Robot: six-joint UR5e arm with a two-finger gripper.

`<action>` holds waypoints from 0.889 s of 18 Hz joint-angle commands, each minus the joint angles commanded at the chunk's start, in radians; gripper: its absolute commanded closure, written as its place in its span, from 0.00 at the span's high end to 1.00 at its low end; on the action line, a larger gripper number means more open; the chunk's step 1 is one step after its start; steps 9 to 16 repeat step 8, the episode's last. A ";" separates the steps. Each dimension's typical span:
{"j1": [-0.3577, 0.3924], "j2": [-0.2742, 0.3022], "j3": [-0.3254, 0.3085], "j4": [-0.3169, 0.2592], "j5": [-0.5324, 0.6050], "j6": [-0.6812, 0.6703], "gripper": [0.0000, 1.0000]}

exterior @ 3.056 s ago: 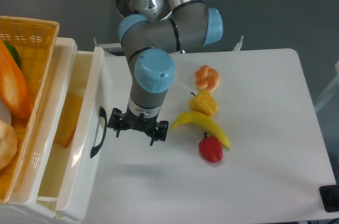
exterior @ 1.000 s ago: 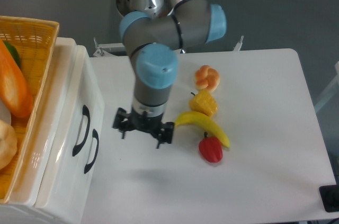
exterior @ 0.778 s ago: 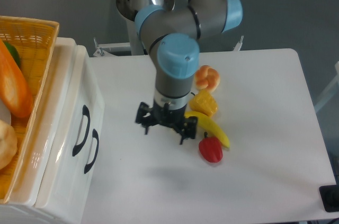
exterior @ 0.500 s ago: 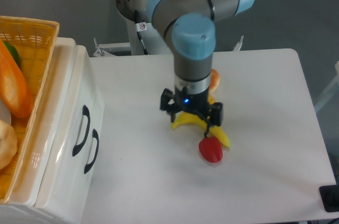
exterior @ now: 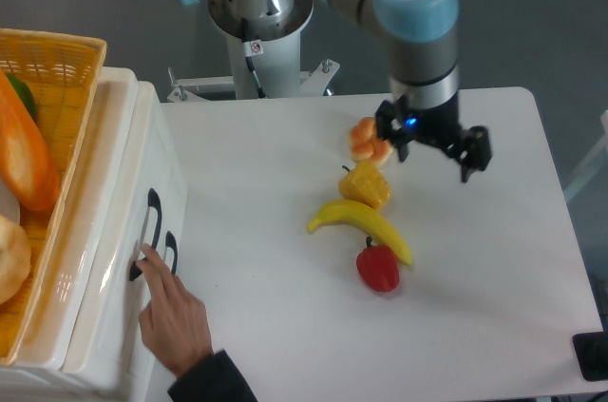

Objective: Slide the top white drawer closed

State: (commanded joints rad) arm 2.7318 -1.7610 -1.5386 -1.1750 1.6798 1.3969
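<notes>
Top white drawer (exterior: 142,164) shut, front facing table.

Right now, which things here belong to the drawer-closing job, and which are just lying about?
Job: top white drawer, shut flush; gripper, away over the table.

Lying about: banana, red pepper, yellow pepper, orange pastry, wicker basket, lower drawer, a person's hand.

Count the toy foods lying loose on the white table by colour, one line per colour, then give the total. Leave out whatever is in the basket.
Yellow: 2, the banana and the yellow piece above it
Orange: 1, the knotted bun by the claw
Red: 1, the pepper
Total: 4
</notes>
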 joint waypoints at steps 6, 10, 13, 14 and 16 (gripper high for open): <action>0.071 0.023 -0.003 -0.015 -0.055 0.126 1.00; 0.086 0.031 -0.005 -0.040 -0.077 0.128 1.00; 0.086 0.031 -0.005 -0.040 -0.077 0.128 1.00; 0.086 0.031 -0.005 -0.040 -0.077 0.128 1.00; 0.086 0.031 -0.005 -0.040 -0.077 0.128 1.00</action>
